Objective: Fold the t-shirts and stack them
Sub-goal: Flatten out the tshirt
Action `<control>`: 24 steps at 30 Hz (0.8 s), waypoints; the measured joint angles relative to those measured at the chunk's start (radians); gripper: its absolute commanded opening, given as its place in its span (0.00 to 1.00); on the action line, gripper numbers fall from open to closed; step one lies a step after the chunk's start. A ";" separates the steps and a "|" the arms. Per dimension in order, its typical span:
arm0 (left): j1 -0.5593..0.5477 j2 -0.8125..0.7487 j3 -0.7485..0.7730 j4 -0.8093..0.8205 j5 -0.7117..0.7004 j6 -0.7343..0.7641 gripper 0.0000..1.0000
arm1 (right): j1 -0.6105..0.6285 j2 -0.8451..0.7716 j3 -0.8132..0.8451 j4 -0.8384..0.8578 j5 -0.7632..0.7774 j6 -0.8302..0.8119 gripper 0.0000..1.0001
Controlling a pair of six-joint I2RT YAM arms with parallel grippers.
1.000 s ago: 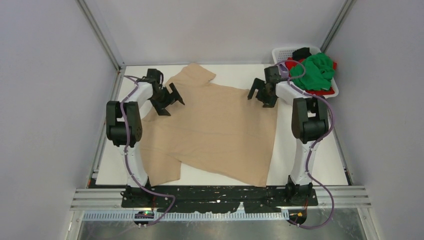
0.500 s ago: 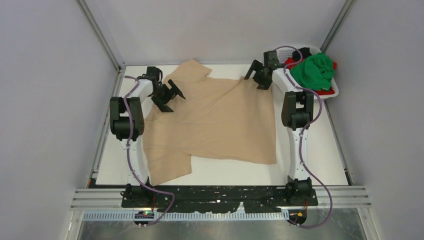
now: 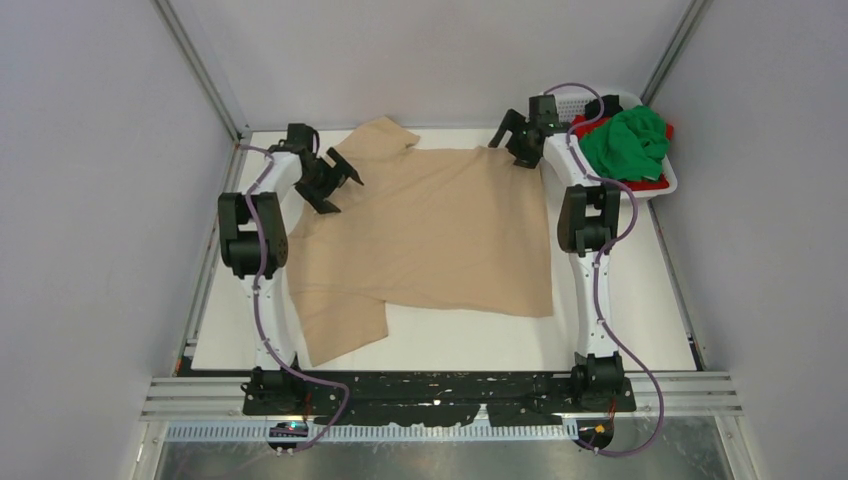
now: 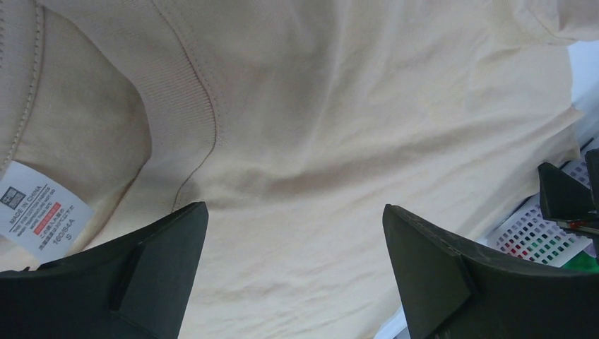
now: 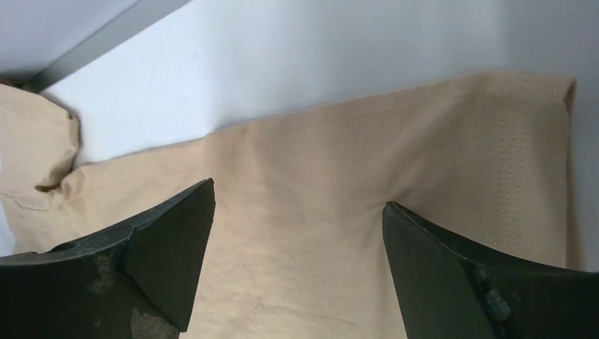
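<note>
The left arm (image 3: 262, 300) and the right arm (image 3: 597, 300) are built alike — slim white links between bulky black joint housings, the largest a rounded black block halfway along each. Each rises from a squat black base (image 3: 268, 384). A lilac cable (image 3: 257, 330) runs the length of each arm in loose loops, from the base up to the wrist. The left gripper (image 3: 338, 190) and the right gripper (image 3: 508, 148) are black all over. Close up, the left fingers (image 4: 152, 272) are dark, matt wedges with flat faces and a moulded ridge across them. The right fingers (image 5: 152, 272) have the same shape — but with pale grey scuffs.
</note>
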 measured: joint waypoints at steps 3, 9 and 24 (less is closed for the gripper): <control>-0.005 -0.022 -0.002 -0.013 -0.019 0.029 0.99 | 0.016 -0.030 -0.035 -0.013 0.023 -0.060 0.95; -0.041 -0.292 -0.142 -0.051 -0.106 0.125 0.99 | 0.073 -0.306 -0.341 -0.037 0.153 -0.198 0.95; -0.283 -1.040 -0.966 -0.332 -0.358 0.179 0.94 | 0.119 -1.344 -1.466 0.311 0.337 -0.146 0.96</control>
